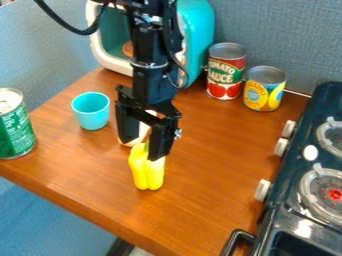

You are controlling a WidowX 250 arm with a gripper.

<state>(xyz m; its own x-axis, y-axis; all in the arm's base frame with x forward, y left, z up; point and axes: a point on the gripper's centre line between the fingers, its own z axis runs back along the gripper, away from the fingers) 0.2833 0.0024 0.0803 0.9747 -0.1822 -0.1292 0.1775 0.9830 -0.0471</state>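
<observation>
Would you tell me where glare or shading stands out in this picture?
In the camera view, bright glints sit on the dark stove, near its front edge, and pale reflections on the lid of the green can; the inside of the turquoise toy oven looks shaded.

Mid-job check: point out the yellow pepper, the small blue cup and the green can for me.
Yellow pepper (147, 173): camera view, on its lower body.
Small blue cup (92, 115): camera view, on its outer side wall.
Green can (15, 132): camera view, on its curved side.
</observation>
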